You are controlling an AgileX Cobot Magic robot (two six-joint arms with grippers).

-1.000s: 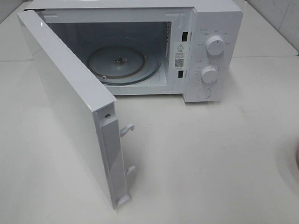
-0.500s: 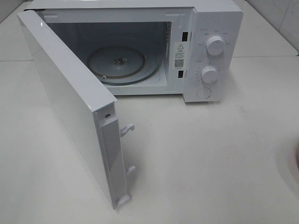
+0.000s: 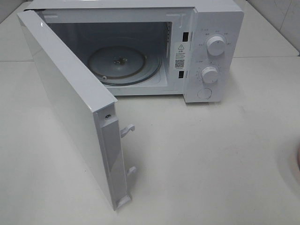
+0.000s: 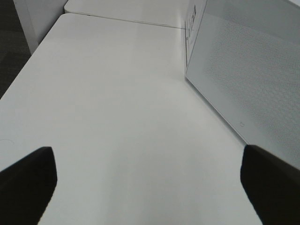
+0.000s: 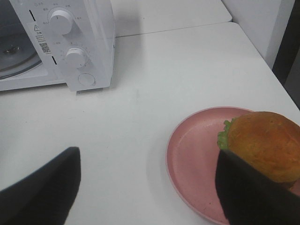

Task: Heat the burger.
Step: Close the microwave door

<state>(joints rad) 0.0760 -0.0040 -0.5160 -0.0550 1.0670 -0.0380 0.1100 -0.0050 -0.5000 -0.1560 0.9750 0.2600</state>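
The burger [image 5: 265,143] sits on a pink plate [image 5: 194,159] right of the open microwave [image 3: 206,51]. Both the left gripper [image 4: 147,185] and right gripper [image 5: 147,187] stand open, holding nothing. It looks light and squashy; better pinch the bun sides gently

White glossy plastic-looking microwave [image 3: 213,51]; clear glass round turntable [image 3: 123,65]; smooth matt white table [image 3: 211,159]; matt pink round plate [image 5: 192,159]; glossy orange-brown bun burger [image 5: 265,143].
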